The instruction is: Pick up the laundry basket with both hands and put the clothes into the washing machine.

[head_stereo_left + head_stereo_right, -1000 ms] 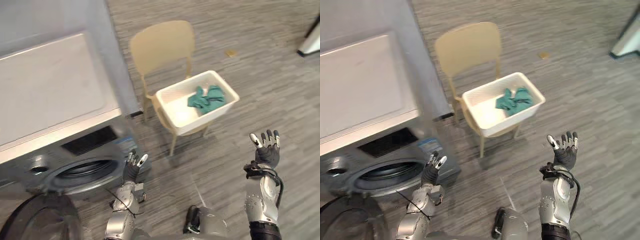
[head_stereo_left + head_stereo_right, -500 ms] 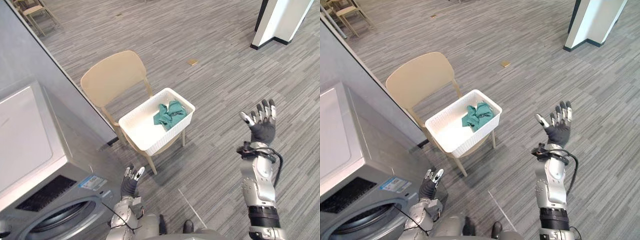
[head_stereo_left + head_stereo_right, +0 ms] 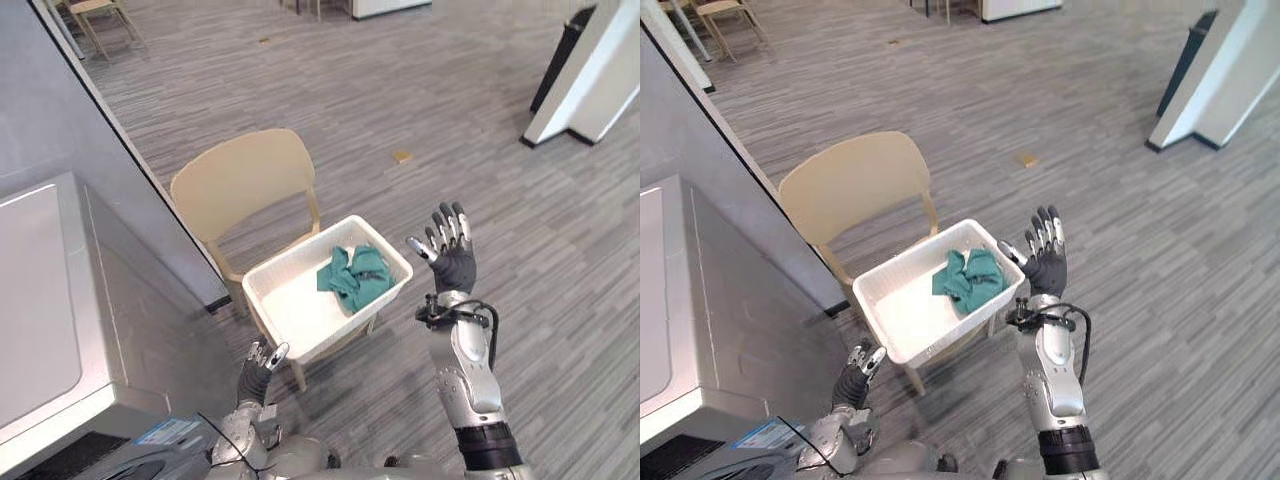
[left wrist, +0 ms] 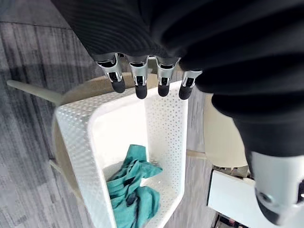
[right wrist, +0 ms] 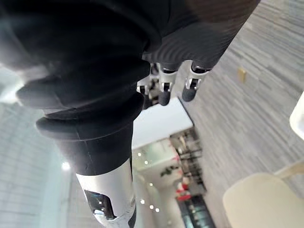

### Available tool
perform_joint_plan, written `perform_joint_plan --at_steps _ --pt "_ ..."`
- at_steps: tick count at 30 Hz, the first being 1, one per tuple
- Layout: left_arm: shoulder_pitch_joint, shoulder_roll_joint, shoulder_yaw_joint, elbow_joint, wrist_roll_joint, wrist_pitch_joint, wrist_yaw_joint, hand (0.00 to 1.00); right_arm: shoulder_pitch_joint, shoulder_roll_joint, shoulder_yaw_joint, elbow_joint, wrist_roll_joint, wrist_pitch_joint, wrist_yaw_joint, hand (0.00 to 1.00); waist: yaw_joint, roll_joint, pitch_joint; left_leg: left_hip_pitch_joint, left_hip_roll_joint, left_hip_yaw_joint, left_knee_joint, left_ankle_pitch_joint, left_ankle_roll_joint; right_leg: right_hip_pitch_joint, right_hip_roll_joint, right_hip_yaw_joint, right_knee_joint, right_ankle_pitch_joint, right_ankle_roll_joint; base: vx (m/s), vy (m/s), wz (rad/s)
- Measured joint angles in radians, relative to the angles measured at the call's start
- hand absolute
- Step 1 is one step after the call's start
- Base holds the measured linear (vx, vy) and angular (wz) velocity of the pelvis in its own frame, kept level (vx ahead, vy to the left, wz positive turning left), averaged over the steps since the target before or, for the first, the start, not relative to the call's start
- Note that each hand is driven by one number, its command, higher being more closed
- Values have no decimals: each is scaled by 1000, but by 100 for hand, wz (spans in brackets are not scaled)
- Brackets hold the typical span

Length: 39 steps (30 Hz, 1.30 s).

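Laundry basket (image 3: pixel 300 254) with green clothes (image 3: pixel 353 280) sits on a chair (image 3: pixel 240 180), lying lengthwise between the left robot hand (image 3: pixel 258 365) near its near end and the right robot hand (image 3: pixel 452 262) beside its far end; both are spread open and empty.

Both head eyes look down on the laundry basket (image 3: pixel 295 308), left wrist camera closer.

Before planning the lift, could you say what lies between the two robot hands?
The basket of green clothes on the chair, in the left eye view.
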Motion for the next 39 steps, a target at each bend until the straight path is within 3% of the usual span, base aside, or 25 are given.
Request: perform_joint_plan --at_steps 1,3,5,7,8,9,10,11,12,14,18,20,21,22,24,26,31,35,39 --pt "-7 -1 3 -5 8 0 0 0 3 -6 -31 0 -21 0 8 0 -2 1 -1 35 6 -63 -28 1 -8 -25 -64 -20 -43 -11 -74 414 -206 127" --pt "-25 -10 19 -9 9 -2 0 0 2 -33 -48 2 -38 1 9 0 -3 7 -3 55 30 -154 -42 -3 -59 -32 -82 10 -288 -40 -124 352 -267 111" --pt "-32 -10 32 -6 9 -2 0 0 -1 -54 -61 2 -43 2 9 0 -1 14 -6 57 61 -205 -43 -20 -104 -56 -47 121 -495 -31 -127 241 -334 79" --pt "-43 -10 38 11 10 -3 1 0 0 -68 -91 1 -93 11 5 0 -3 22 -2 71 103 -239 -43 -46 -154 -74 -9 257 -679 37 -124 279 -472 68" --pt "-43 -7 39 14 14 -4 2 0 3 -79 -107 -6 -137 18 1 0 -5 8 -7 89 126 -256 -41 -79 -214 -60 7 361 -838 165 -128 300 -511 55" --pt "-43 -3 39 14 14 -4 2 0 6 -78 -113 -15 -153 21 -2 0 -8 -9 -5 95 128 -267 -42 -93 -238 -48 3 391 -879 265 -108 331 -639 72" --pt "-52 -35 43 52 14 0 6 0 9 -108 -121 -29 -168 29 -7 0 -8 32 -10 105 182 -295 -44 -107 -267 -41 40 357 -825 250 -22 190 -413 58" --pt "-52 -57 40 48 14 0 5 0 9 -121 -126 -42 -177 37 -18 0 -11 43 -14 99 205 -292 -51 -91 -294 -43 50 335 -811 236 -38 187 -459 72" --pt "-60 -63 12 46 14 -2 0 0 10 -144 -141 -70 -189 44 -34 0 -9 51 -14 93 226 -296 -76 -31 -334 -46 52 299 -777 211 -66 163 -420 70" --pt "-80 -67 12 39 11 -8 4 0 8 -169 -141 -136 -205 48 -42 0 -19 52 -16 68 246 -335 -102 62 -340 -42 42 208 -731 180 -109 137 -464 121" --pt "-80 -77 27 32 -18 -22 11 0 -2 -204 -126 -183 -276 59 -40 0 -31 54 -18 -43 271 -309 -139 186 -269 -30 9 32 -727 155 -145 35 -320 140" --pt "-81 -76 27 48 -17 -22 7 0 -1 -234 -121 -140 -345 86 -36 0 -36 45 -15 -67 306 -119 -222 281 -195 18 -24 -79 -776 152 -150 -43 -156 173" --pt "-80 -67 24 50 -15 -22 2 0 -4 -249 -124 -104 -397 100 -32 0 -37 31 -5 -60 328 17 -249 289 -180 50 -34 -135 -805 153 -151 -67 -40 170" --pt "-67 -64 17 50 -11 -21 -3 0 -2 -261 -126 -72 -435 115 -26 0 -39 41 -5 -57 335 108 -269 286 -185 81 -34 -186 -818 156 -155 -73 14 143" --pt "-53 -63 9 50 7 -22 -26 0 10 -272 -134 -44 -501 128 8 0 -33 39 -7 -39 331 116 -326 284 -190 103 -38 -223 -837 159 -148 -91 79 87" --pt "-50 -57 3 50 33 -22 -46 0 15 -281 -141 -34 -548 128 36 0 -32 38 -7 -46 306 111 -360 301 -234 114 -52 -240 -876 175 -113 -135 170 44" --pt "-29 -5 -1 51 75 -23 -75 0 61 -289 -139 -3 -598 127 118 0 -31 -13 -26 -61 245 109 -374 307 -235 150 -72 -211 -992 250 -70 -45 155 16" --pt "-30 16 18 50 93 -23 -88 0 69 -378 -119 102 -628 128 183 0 -28 -35 -30 -104 192 93 -372 340 -229 151 -100 -228 -1055 312 -57 44 99 22" --pt "-29 35 25 50 92 -23 -88 0 18 -468 -76 218 -637 137 205 0 -28 -54 -16 -155 189 45 -375 357 -234 147 -87 -274 -1089 329 -64 39 11 32"
